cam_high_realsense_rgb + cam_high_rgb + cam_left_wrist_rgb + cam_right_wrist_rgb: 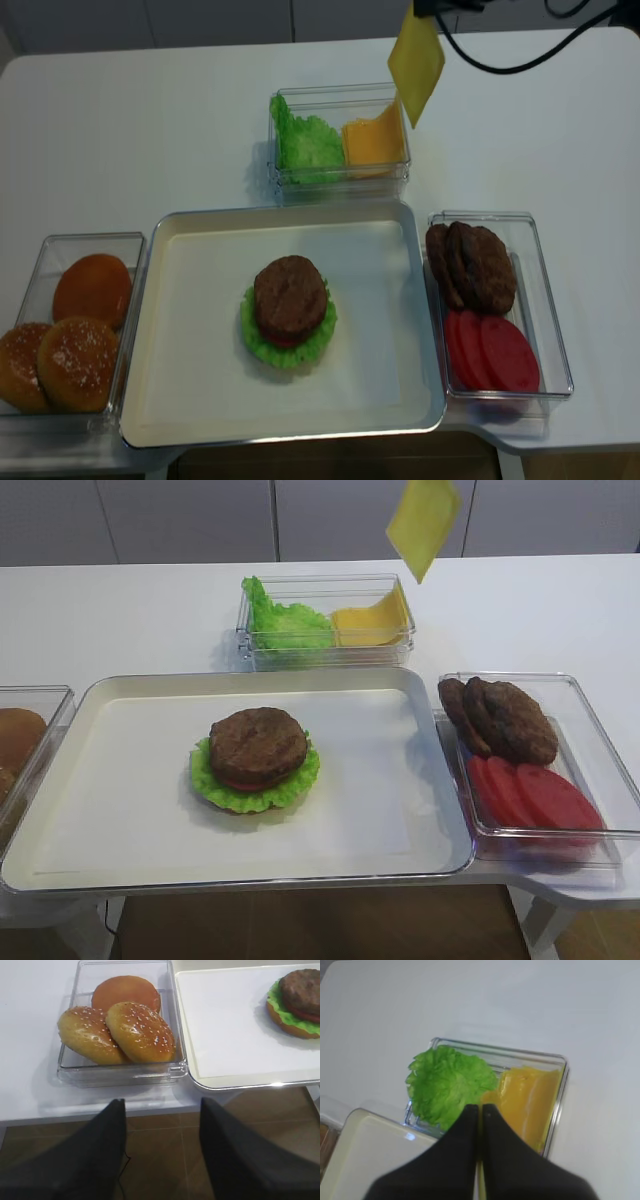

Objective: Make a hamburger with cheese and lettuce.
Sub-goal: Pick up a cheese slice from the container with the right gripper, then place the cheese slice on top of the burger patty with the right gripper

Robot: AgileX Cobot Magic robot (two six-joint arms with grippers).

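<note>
The hamburger [257,758] sits mid-tray [120,780] as a brown patty over a red slice, ruffled lettuce and a bun base. High over the back container, a yellow cheese slice [424,522] hangs tilted in the air. My right gripper [481,1109] is shut on it, and a thin yellow edge shows between its fingers. Below it, the clear container [555,1110] holds more lettuce [447,1085] and more cheese [530,1100]. My left gripper [162,1102] stands open and empty over the floor, just off the table's front edge near the buns.
A clear box at the left holds three buns [120,1020]. At the right, another clear box [600,730] holds overlapping patties [500,715] and red tomato slices [535,790]. A black cable [520,60] hangs from my right arm above the table at the back right.
</note>
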